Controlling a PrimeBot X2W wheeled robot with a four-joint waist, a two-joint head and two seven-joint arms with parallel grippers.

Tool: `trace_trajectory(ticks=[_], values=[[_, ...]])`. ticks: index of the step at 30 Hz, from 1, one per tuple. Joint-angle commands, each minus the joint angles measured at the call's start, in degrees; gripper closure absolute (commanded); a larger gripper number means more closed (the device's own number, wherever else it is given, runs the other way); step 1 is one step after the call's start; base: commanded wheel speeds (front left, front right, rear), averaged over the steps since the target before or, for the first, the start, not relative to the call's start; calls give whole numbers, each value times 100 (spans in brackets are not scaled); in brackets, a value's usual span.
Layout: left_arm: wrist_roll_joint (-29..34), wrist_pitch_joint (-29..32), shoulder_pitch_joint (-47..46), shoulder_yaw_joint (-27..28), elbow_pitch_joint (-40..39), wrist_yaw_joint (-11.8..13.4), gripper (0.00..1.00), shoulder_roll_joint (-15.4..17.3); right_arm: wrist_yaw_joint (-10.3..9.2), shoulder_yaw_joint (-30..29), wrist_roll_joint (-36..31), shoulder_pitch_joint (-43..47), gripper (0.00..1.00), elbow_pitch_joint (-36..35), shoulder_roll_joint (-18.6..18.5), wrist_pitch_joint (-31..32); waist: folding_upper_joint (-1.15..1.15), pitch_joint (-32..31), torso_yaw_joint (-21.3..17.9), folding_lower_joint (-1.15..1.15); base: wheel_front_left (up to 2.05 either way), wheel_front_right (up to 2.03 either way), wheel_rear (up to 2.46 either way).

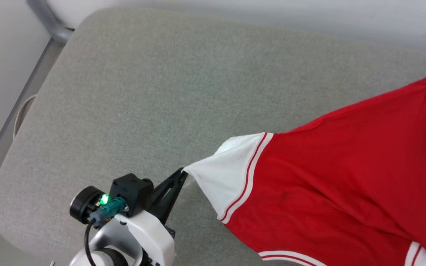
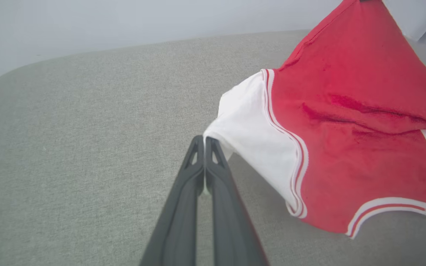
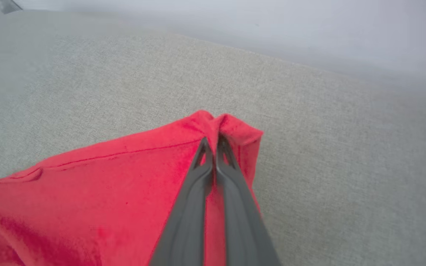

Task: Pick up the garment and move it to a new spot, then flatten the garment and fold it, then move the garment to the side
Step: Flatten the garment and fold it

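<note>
Head view: one shirt (image 1: 338,177), red with white sleeves, is stretched at four o'clock above one grey cushion (image 1: 161,92). At seven o'clock the left gripper (image 1: 182,173) is clenched on the tip of a sleeve (image 1: 227,177). One metal rail (image 1: 50,26) runs at eleven o'clock, with a pale wall (image 1: 309,14) at twelve.

Left wrist view: two dark fingers (image 2: 183,199) are pressed together, pinching that sleeve's corner. The shirt rises toward one o'clock.

Right wrist view: the right gripper (image 3: 212,140) is clamped on a bunched red corner at centre, and the cloth trails toward eight o'clock.
</note>
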Motion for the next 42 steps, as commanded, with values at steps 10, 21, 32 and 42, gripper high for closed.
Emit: trace_trajectory(ticks=[10,21,32,42], values=[[-23,73,-260,349,-341,160,100,231,-2,53,270,-35,100,-399,-127,-618,0,-922,-578,0,0,0,0],[65,-44,-965,980,-688,410,100,361,-2,-212,300,34,100,-1278,-39,-703,0,-1460,-1009,0,0,0,0],[258,-66,-1979,1529,-954,671,100,441,-2,-590,208,-87,100,-2099,333,-503,0,-1524,-1341,0,0,0,0],[605,-160,-3137,1767,-890,843,100,462,-3,-973,80,-490,100,-2551,714,-529,0,-1075,-1495,0,0,0,0]])
